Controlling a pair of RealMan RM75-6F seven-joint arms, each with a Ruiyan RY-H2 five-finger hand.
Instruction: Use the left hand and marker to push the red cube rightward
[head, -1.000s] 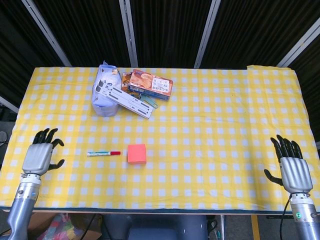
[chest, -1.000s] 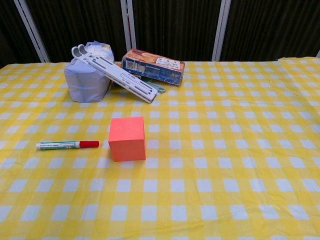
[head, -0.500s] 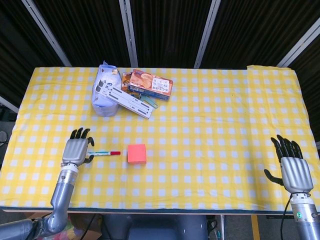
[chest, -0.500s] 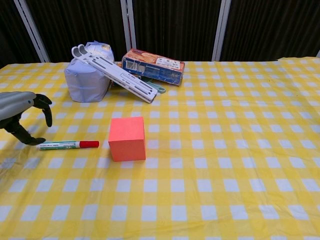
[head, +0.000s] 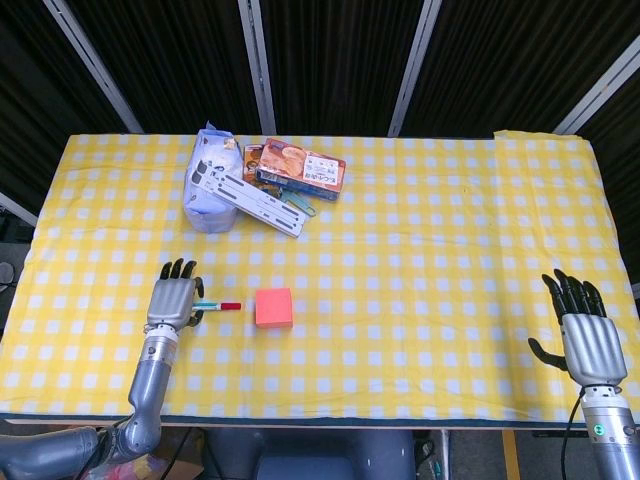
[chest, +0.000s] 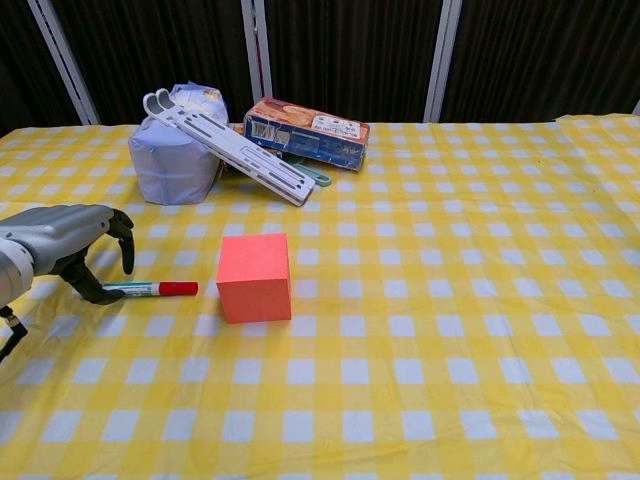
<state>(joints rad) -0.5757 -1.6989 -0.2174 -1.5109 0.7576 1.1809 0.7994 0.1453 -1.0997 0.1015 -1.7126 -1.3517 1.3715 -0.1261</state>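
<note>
My left hand (chest: 60, 245) has come in from the table's left edge over the last second and now sits over the butt end of the marker (chest: 150, 289). In the chest view the fingers arch over the barrel with the thumb low beside it, but they have not closed; I judge the hand open, holding nothing. The marker lies flat on the yellow checked cloth (head: 420, 250), red cap pointing right. It has not shifted.

The cube (chest: 255, 276) stands just right of the cap, with a small gap between them, near the front left of the table. It has not moved either.

Meaning for the task: the reach is done, the grasp is next, the push not yet begun. Once I grip the barrel, the cap already faces the cube's left side, so a straight rightward sweep should suffice.

Clutter sits well behind the cube at the far left: a blue bundle (head: 208, 190), a white stand (head: 250, 195) leaning on it, and an orange box (head: 300, 168). None lies in the push path.

Right of the cube the cloth runs open across the table. My right hand (head: 588, 335) rests at the front right corner, fingers spread, empty, well clear.
</note>
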